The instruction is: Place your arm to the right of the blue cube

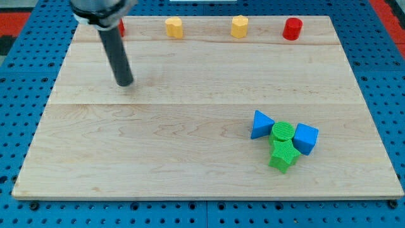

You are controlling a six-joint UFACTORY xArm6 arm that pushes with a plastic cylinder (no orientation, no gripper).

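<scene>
Near the view's top left, our tip (125,82) stands well apart from the blue cube (305,137), lower right, touching a green cylinder (283,132); no claw exists, so we must approach from the cube's open right side

my tip (125,83) stands in the counter's (190,158) upper left, well apart from the cluster at lower right. there the blue cube (306,138) touches the green cylinder (283,132) on its left, with the green star-like block (283,155) just below and the blue wedge (261,124) beyond. bare wood lies right of the cube, up to the counter's edge. the wide middle between tip and cluster holds no blocks.
</scene>
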